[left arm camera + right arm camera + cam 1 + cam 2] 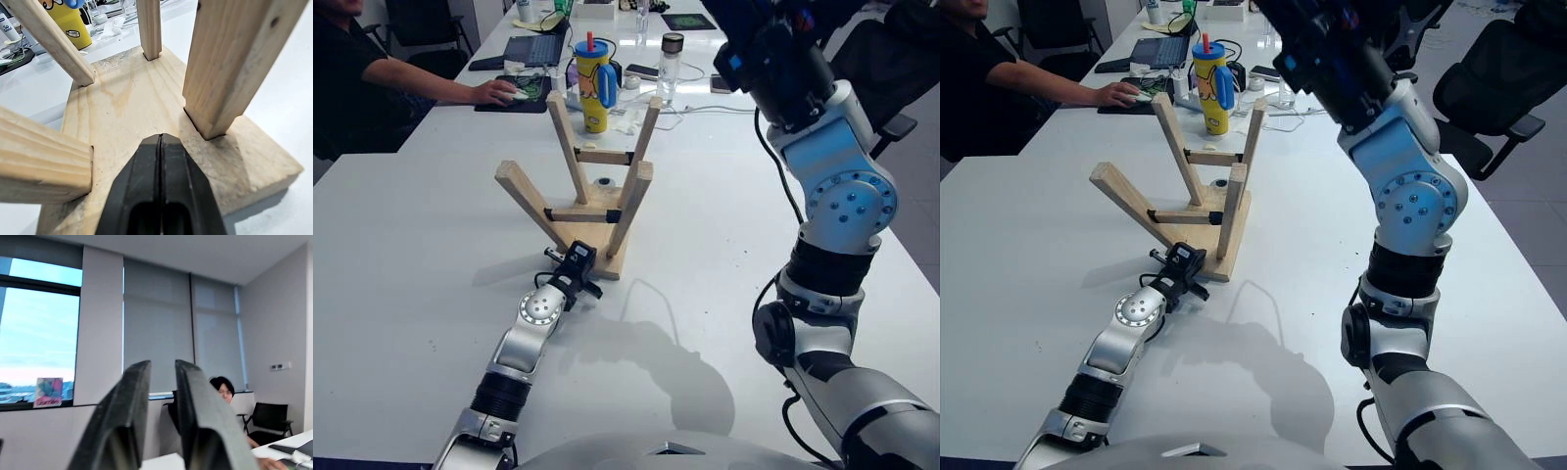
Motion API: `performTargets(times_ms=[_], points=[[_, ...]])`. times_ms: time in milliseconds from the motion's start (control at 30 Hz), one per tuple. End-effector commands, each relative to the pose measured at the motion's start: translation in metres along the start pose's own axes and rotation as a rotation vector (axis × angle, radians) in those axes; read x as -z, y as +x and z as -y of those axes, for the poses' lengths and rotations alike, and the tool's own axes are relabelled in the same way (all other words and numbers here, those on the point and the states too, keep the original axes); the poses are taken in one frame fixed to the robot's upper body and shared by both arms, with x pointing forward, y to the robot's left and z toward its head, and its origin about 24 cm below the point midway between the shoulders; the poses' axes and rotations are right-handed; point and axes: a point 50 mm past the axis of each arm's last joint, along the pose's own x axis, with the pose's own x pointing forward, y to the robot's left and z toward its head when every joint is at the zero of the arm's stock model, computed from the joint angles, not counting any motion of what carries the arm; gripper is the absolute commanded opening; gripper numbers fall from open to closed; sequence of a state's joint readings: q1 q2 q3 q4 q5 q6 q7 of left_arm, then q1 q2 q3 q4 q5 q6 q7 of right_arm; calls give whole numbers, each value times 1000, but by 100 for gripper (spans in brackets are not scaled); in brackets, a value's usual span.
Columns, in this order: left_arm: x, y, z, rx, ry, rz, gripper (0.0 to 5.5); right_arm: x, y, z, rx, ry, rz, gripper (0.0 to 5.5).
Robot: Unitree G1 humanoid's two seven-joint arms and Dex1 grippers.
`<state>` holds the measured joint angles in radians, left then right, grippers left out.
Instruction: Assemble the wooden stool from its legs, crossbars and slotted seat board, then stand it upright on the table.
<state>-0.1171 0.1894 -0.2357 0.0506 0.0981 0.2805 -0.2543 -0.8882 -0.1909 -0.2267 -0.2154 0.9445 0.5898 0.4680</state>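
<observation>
Fingers (139, 196) pressed together, the left gripper (579, 259) sat at the seat board (127, 103) of the upside-down stool (579, 213) on the table (411, 245), right gripper (162, 366) parted and empty aloft, and a careless shove might skid it or spring a leg (569, 147).

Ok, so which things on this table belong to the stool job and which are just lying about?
For the job: seat board, legs, crossbars, and the left gripper at the board.
Lying about: yellow cup, clear bottle, laptop.
</observation>
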Motion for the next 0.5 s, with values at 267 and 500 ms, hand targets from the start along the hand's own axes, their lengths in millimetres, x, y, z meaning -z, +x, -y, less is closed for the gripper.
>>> performTargets(times_ms=[267, 500], points=[[72, -15, 7, 8, -64, -340, 0, 175, -86, -11, 361, 233, -744, 4], [77, -17, 9, -2, -80, -355, 0, 37, -7, -1, 112, 15, -67, 4]])
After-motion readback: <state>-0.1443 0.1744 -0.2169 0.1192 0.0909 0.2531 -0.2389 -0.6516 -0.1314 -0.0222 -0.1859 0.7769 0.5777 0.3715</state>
